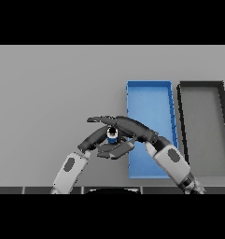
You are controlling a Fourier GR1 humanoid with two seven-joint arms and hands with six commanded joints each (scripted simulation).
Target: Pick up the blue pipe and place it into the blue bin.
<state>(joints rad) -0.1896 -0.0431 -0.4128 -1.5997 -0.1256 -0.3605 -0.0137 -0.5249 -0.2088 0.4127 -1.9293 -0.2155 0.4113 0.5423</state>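
Pinching blue pipe (112, 136), right hand (128, 127) fingers curled round it; left hand (97, 136) fingers unclear. Looks light, rigid, slick; mid-body hold suits.

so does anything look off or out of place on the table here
Nothing looks spilled, damaged or askew. The blue bin and the dark bin lie side by side and apart. The blue pipe is outside the blue bin, just left of it, between the left hand and right hand, which crowd closely around it.
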